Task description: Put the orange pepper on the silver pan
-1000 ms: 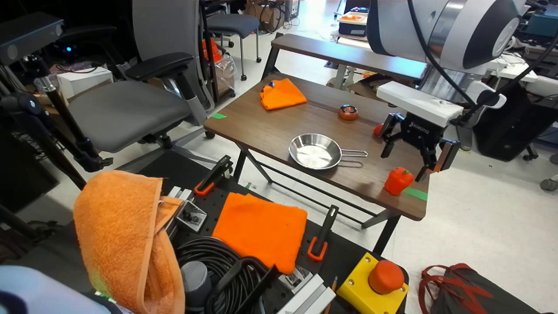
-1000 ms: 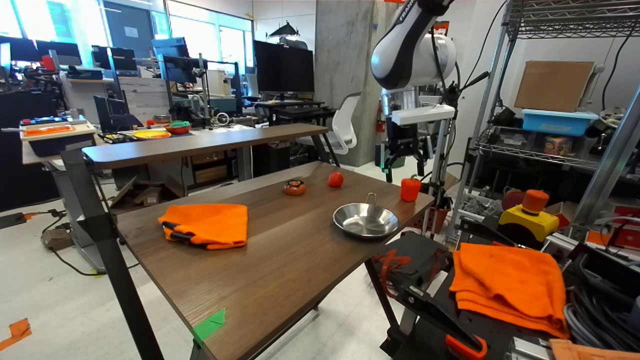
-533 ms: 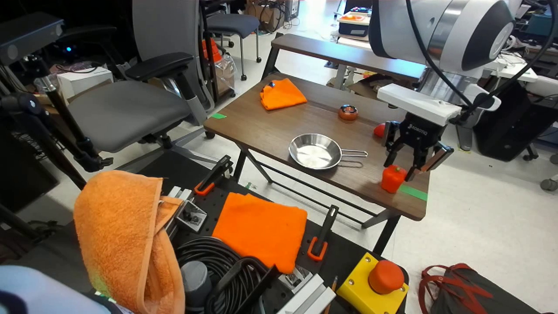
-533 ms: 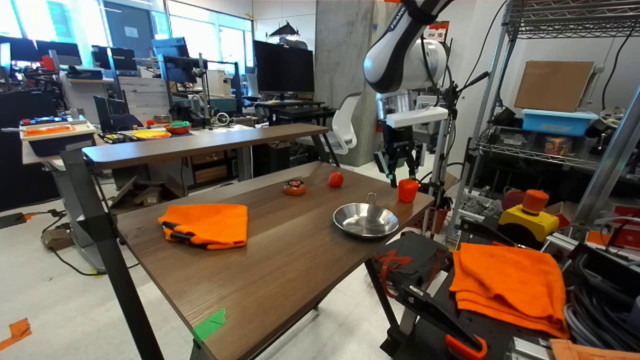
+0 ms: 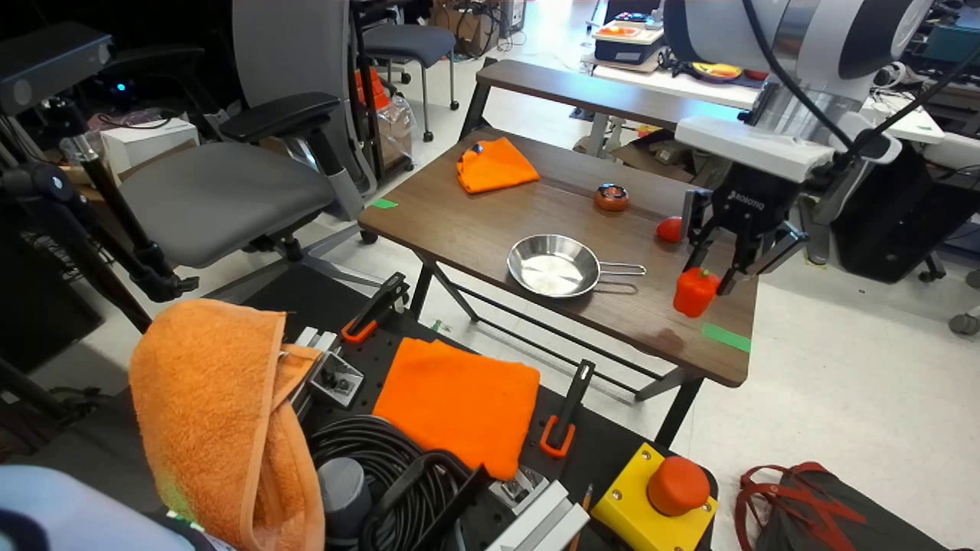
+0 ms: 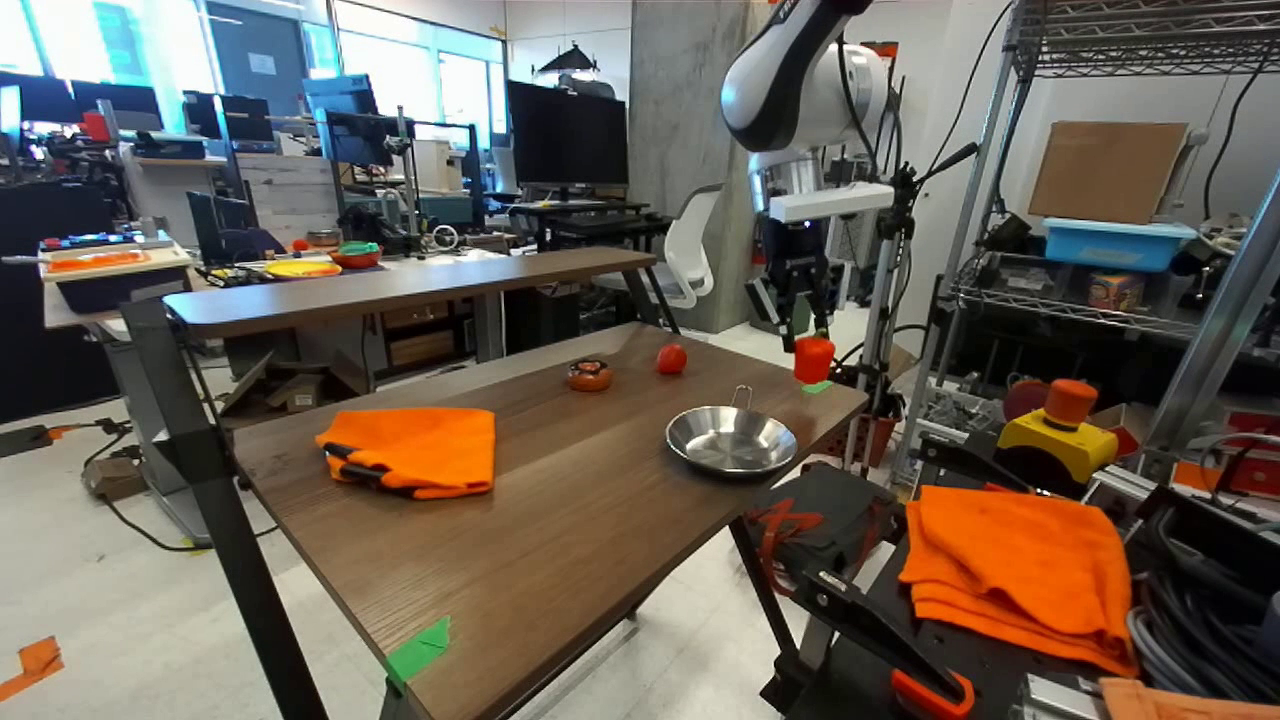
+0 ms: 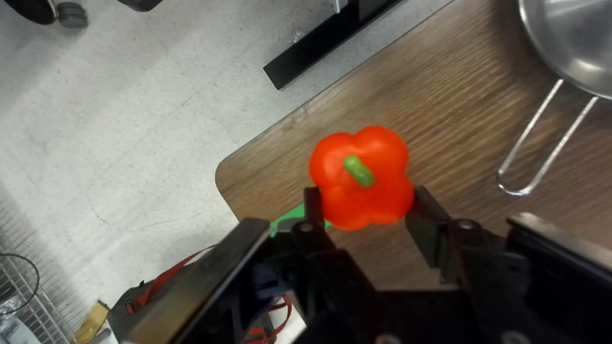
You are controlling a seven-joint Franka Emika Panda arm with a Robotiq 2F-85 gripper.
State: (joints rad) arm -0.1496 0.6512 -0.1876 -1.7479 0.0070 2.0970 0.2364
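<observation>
You have your jaws part-way closed, pinching the orange pepper [image 7: 368,193] in the air, on the handle side of the silver pan [image 5: 553,269].

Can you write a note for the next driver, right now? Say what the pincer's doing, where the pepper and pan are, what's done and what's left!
Pincer: closed on the orange pepper.
Orange pepper: stem up, held above the table, near a strip of green tape.
Silver pan: sitting on the table, apart from the pepper.
Done: pepper gripped and off the table.
Left: carry it over to the pan, lower it in, open the pincer, back away.
</observation>
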